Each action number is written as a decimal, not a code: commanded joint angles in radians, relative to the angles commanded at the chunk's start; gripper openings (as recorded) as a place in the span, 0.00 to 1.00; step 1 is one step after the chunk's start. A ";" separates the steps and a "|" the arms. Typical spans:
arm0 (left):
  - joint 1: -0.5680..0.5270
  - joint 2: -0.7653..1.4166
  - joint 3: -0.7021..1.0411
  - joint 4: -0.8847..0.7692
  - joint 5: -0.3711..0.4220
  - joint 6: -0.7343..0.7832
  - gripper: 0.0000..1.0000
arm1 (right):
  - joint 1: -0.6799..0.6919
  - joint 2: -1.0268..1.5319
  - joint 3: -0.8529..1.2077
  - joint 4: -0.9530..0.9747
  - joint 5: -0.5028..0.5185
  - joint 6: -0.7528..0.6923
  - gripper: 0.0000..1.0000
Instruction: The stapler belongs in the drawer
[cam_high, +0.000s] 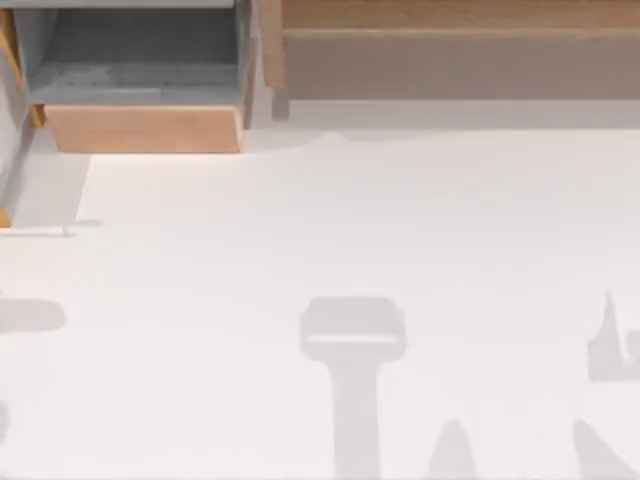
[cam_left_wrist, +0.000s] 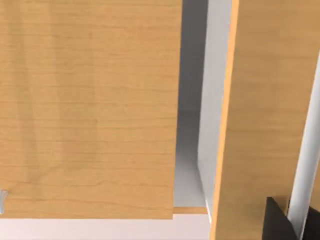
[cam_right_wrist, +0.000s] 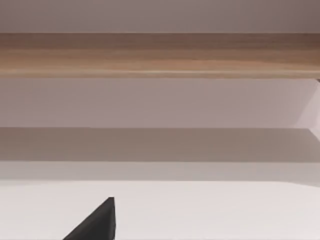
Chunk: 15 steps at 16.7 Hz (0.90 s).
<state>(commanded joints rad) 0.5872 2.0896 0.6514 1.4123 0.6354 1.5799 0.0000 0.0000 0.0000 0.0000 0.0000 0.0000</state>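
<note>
A white table (cam_high: 320, 250) is seen from above. A long brown shelf (cam_high: 450, 60) is set along its far edge, centre to right. At the far left the drawer (cam_high: 145, 128) is found. It is judged to be pulled open, since its front with the silver handle stands out at the left edge.

The left gripper (cam_left_wrist: 277, 220) is held close against tan wood panels, beside a narrow grey gap. The right gripper (cam_right_wrist: 97, 222) is pointed at the shelf across bare table. Whether either gripper is open or closed cannot be told.

Where the stapler lies cannot be told, nor whether it is being carried. The opening step is judged done. The closing step is judged to be in hand or next. For that, the drawer must be pushed shut by its handle.
</note>
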 joint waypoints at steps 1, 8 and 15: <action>-0.014 0.014 0.033 -0.017 -0.017 0.000 0.00 | 0.000 0.000 0.000 0.000 0.000 0.000 1.00; -0.043 0.037 0.080 -0.055 -0.054 0.000 0.00 | 0.000 0.000 0.000 0.000 0.000 0.000 1.00; -0.119 0.127 0.301 -0.166 -0.130 0.000 0.00 | 0.000 0.000 0.000 0.000 0.000 0.000 1.00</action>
<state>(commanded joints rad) 0.4683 2.2163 0.9522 1.2463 0.5058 1.5797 0.0000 0.0000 0.0000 0.0000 0.0000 0.0000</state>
